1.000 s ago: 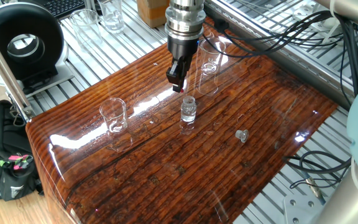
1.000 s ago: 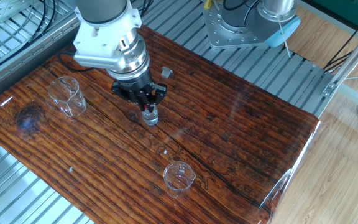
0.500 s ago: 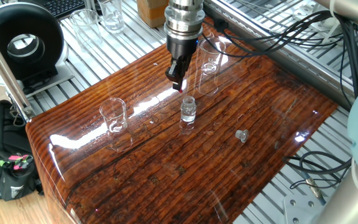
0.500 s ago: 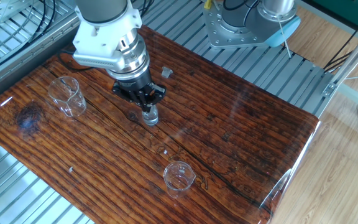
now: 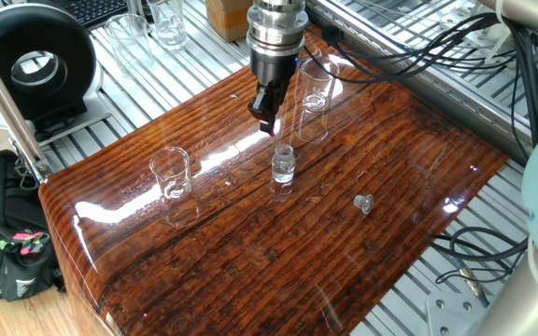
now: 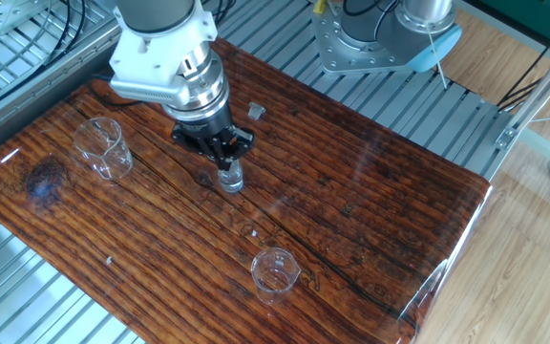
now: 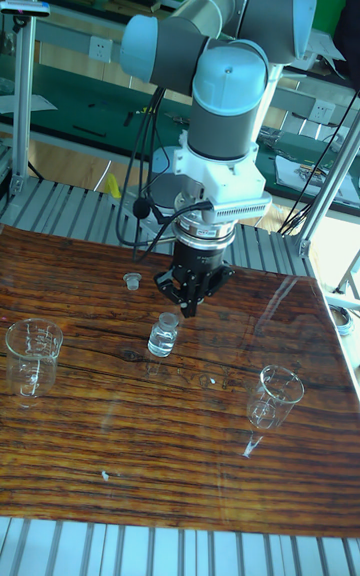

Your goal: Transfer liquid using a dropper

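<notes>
- The tool [image 5: 268,119] hangs from the arm straight above a small glass bottle [image 5: 283,164] near the middle of the desk [image 5: 250,252].
- Its two dark fingers [image 5: 263,105] are drawn narrow, with a bit of red showing between them at the tip; this looks like the bulb of the dropper [image 5: 272,132].
- The thin tube of the dropper is too fine to make out in any view, so I cannot tell whether its end reaches into the bottle.
- From the other fixed view the tool [image 6: 221,151] sits directly over the bottle [image 6: 230,178], partly covering its mouth.
- In the tall fixed view the tool [image 7: 187,304] is just above the bottle [image 7: 164,334], and a little clear liquid [image 7: 162,343] seems to lie low in the bottle.
- A small stopper [image 5: 363,203] lies apart from the bottle on the desk.
- A small empty beaker [image 5: 171,174] stands toward one desk edge.
- A second, tilted-looking clear beaker [image 5: 314,97] stands just behind the tool.
</notes>
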Controlling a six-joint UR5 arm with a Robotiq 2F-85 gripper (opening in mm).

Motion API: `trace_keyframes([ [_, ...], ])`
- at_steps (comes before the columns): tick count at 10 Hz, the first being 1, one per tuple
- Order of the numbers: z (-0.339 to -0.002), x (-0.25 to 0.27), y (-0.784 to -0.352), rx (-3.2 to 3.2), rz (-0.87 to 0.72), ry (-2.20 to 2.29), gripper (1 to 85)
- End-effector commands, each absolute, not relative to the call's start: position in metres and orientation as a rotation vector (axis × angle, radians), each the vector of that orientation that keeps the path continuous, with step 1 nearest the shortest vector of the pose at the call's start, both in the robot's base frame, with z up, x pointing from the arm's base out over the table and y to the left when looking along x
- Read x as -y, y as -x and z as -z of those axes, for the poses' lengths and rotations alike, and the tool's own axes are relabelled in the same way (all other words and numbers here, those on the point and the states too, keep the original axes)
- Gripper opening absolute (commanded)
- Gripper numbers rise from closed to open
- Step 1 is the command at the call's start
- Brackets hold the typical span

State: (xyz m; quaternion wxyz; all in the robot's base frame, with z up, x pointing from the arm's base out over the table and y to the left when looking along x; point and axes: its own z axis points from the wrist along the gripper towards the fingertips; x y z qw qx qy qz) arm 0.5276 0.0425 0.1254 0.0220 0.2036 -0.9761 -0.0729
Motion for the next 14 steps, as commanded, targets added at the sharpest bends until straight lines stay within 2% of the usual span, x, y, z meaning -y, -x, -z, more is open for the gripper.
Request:
trace_keyframes([
  [1, -0.1277, -0.0382, -0.5310, 3.029, 0.214, -0.651, 2.0],
  [6, -0.1310, -0.0377, -0.5313, 3.022, 0.237, -0.677, 7.3],
  [8, -0.1315, -0.0410, -0.5278, 3.001, 0.262, -0.709, 17.0],
  [9, -0.1309, -0.0402, -0.5280, 2.999, 0.258, -0.718, 25.3],
  [14, -0.1297, -0.0399, -0.5275, 2.994, 0.264, -0.732, 29.7],
])
